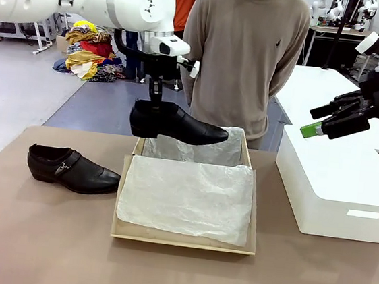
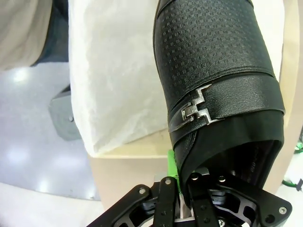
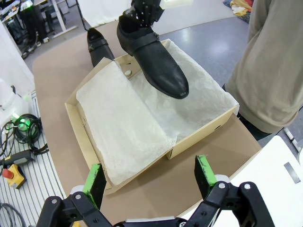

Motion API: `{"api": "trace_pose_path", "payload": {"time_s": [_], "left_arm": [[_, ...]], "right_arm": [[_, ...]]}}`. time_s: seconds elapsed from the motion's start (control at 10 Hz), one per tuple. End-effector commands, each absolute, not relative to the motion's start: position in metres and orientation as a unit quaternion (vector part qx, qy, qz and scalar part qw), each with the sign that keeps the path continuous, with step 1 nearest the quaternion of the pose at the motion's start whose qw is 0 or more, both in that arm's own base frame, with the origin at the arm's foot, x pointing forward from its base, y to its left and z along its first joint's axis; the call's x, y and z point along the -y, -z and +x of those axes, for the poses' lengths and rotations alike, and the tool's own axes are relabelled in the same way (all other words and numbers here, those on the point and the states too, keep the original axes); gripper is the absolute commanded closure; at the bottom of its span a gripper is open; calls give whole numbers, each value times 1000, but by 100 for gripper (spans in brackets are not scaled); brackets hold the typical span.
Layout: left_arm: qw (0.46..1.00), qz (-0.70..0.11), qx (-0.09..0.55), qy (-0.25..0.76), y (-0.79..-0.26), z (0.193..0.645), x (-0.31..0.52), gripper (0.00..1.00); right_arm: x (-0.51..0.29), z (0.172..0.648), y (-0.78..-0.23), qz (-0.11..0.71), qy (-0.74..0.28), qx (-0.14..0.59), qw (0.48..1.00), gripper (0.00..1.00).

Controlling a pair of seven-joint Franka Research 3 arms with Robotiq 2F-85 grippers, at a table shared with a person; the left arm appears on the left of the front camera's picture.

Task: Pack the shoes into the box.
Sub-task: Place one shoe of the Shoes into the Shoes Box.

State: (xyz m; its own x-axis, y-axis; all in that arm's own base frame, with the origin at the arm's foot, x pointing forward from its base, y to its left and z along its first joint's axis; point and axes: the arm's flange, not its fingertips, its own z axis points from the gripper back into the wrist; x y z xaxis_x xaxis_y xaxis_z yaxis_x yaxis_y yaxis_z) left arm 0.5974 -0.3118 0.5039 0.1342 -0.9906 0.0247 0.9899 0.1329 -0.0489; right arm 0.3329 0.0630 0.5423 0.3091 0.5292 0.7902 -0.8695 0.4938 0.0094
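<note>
Your left pincer (image 1: 154,104), pointing straight down, is clenched on the heel collar of one shoe (image 1: 178,124) held level above the far end of the box (image 1: 179,240); the other shoe (image 1: 71,169) lies on the table (image 1: 30,240) left of the box, and your right pincer (image 1: 316,121) hangs released, raised at right.

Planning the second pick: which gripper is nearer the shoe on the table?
Left. The left gripper, gripping the other shoe, hangs over the box beside the table shoe; the right gripper, open, is near the white box.
</note>
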Motion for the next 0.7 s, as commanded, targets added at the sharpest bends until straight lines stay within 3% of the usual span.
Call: {"api": "trace_pose_path", "payload": {"time_s": [0.0,0.6], "left_arm": [[737,-21,-5,675,-509,606,330,100],[742,10,6,670,-491,619,368,100]], "right_arm": [[-62,337,-542,231,-459,386,766,0],[-62,337,-542,231,-459,386,766,0]]}}
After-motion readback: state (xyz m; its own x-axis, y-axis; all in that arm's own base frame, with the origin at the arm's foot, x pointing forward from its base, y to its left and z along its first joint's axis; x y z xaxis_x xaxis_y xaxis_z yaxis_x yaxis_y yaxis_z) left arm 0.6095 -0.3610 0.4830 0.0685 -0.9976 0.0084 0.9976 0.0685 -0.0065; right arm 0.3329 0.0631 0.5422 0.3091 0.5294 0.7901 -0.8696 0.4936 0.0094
